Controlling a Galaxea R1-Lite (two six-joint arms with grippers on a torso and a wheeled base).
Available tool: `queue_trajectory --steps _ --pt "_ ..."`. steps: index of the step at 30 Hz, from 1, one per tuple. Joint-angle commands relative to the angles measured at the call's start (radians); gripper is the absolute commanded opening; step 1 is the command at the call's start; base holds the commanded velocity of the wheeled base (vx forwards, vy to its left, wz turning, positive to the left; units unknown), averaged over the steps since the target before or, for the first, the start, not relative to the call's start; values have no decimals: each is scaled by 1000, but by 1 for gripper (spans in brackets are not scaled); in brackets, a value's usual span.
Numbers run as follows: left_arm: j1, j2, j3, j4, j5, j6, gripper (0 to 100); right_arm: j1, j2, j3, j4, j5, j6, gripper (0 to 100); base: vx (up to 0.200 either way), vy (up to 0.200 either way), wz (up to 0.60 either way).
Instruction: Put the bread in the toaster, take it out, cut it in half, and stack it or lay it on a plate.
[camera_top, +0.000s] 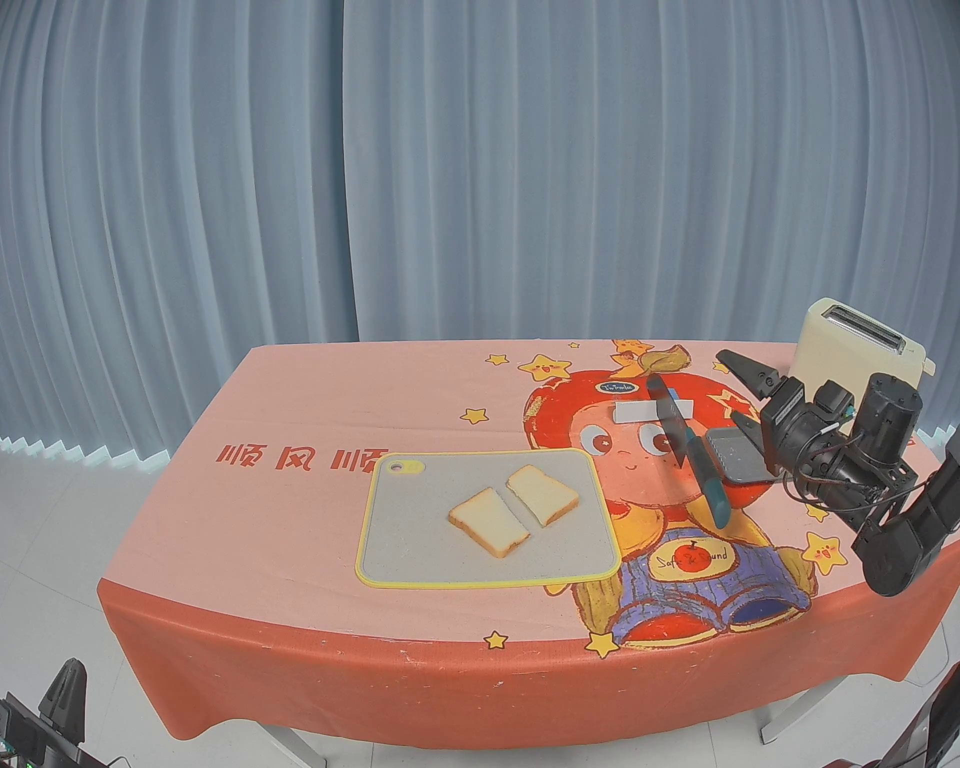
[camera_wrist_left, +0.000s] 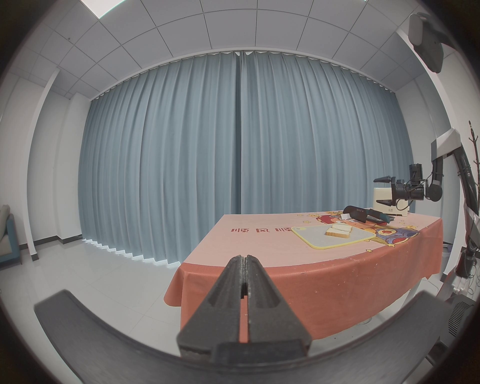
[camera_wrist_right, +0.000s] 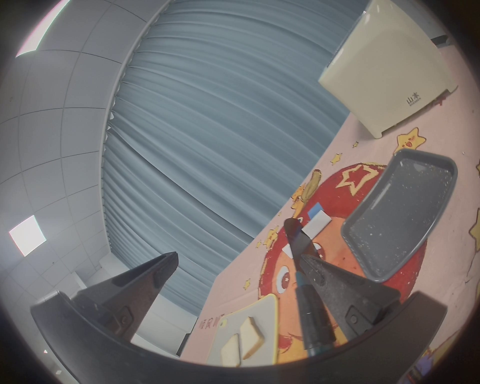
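Blue-grey pleated curtains (camera_top: 480, 170) are hanging behind a surface (camera_top: 300, 420) draped in salmon-pink cloth printed with a cartoon figure. A flat grey cutting board with a yellow rim (camera_top: 410, 560) is lying on it, carrying two pale, brown-crusted halves of bread (camera_top: 489, 521) side by side, slightly apart. To the board's right, a dark-bladed knife with a teal handle (camera_top: 690, 450) is resting just beside a shallow grey rectangular tray (camera_top: 730, 458). A boxy cream toaster (camera_top: 855, 345) is standing at the far right corner. The right fingers (camera_top: 745, 368), black and wedge-shaped, are hovering spread wide above the tray, gripping nothing. The left fingers (camera_wrist_left: 227, 290) are pressing flat together, empty, well off the surface's left end and lower than its top.
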Motion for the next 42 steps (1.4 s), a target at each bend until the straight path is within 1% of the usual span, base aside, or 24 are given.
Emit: queue_trajectory --steps 1,5,6,7,8,9,10,12,16,18,20,24,27,28,30,36,42 --pt "0 2 18 0 0 0 0 18 -84 4 -1 1 -1 100 0 0 0" --pt "0 2 18 0 0 0 0 30 -122 14 -1 1 -22 100 0 0 0" --pt "0 0 18 0 0 0 0 38 -137 23 -1 -1 -51 100 0 0 0" --pt "2 0 18 0 0 0 0 41 -140 26 -1 -1 -62 100 0 0 0" --pt "0 2 18 0 2 0 0 49 -146 30 -1 -1 -88 100 0 0 0" --pt "0 0 18 0 0 0 0 50 -146 32 -1 -1 -91 100 0 0 0" --pt "2 2 18 0 0 0 0 64 -153 37 -1 -13 -127 100 0 0 0" --pt "0 0 18 0 0 0 0 87 -156 37 -1 -45 -163 100 0 0 0" --pt "0 2 18 0 0 0 0 131 -154 26 -1 -127 -245 100 0 0 0" --pt "0 0 18 0 0 0 0 148 -156 24 -3 -151 -272 100 0 0 0" --pt "0 0 18 0 0 0 0 161 -159 24 -9 -162 -283 100 0 0 0" --pt "0 2 18 0 0 0 0 185 -153 37 -92 -165 -289 100 0 0 0" --pt "0 2 18 0 2 0 0 199 -151 38 -92 -165 -306 100 0 0 0" --pt "0 2 18 0 0 0 0 205 -151 38 -92 -166 -323 100 0 0 0" --pt "0 2 18 0 0 0 0 214 -153 43 -92 -166 -337 100 0 0 0" --pt "0 2 18 0 0 0 0 257 -151 56 -88 -168 -344 100 0 0 0" --pt "0 0 18 0 0 0 0 293 -159 52 -85 -168 -387 100 0 0 0"
